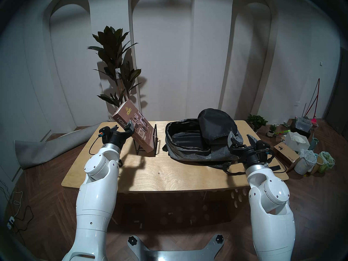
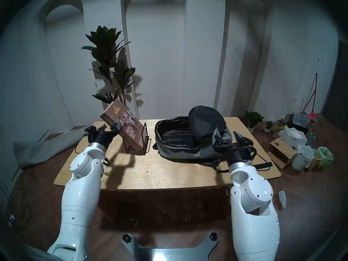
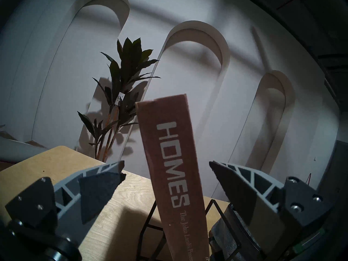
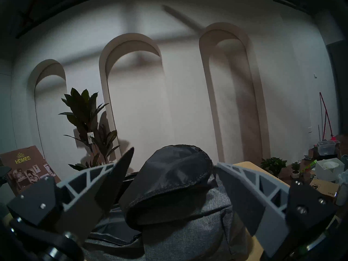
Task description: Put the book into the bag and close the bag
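Matt grey cloth bag (image 1: 216, 153), wooden table (image 1: 169, 172)

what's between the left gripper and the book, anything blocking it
Nothing visible. The left gripper is open, and the book's spine stands in the gap between its fingers. The wire stand holds only the book's lower end, below the fingers.

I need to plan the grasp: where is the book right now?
In the head view the book leans tilted in a black wire stand on the table's left half, left of the open bag, with the open left gripper at its spine.
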Controlling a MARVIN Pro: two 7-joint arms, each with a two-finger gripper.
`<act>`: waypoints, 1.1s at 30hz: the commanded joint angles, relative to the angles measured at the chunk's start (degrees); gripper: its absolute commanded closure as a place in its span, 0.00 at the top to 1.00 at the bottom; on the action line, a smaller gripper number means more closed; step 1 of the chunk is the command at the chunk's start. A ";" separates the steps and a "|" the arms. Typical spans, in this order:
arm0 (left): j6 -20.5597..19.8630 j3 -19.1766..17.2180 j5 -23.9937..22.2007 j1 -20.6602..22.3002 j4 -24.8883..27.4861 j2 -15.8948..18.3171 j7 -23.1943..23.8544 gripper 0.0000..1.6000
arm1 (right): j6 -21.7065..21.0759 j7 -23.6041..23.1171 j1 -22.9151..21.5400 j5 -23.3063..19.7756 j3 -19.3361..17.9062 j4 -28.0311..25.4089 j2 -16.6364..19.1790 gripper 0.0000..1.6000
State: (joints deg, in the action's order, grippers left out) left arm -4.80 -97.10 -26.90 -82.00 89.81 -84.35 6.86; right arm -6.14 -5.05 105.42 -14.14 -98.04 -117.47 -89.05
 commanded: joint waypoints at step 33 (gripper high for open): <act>3.71 -0.04 1.31 7.78 -5.53 0.57 0.74 1.00 | 2.08 0.75 -1.68 2.22 1.07 1.21 -0.63 1.00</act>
State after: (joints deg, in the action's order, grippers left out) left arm -1.69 -97.06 -25.30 -76.23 83.65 -83.78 7.33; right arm -4.90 -4.41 104.59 -11.88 -97.12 -115.67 -89.42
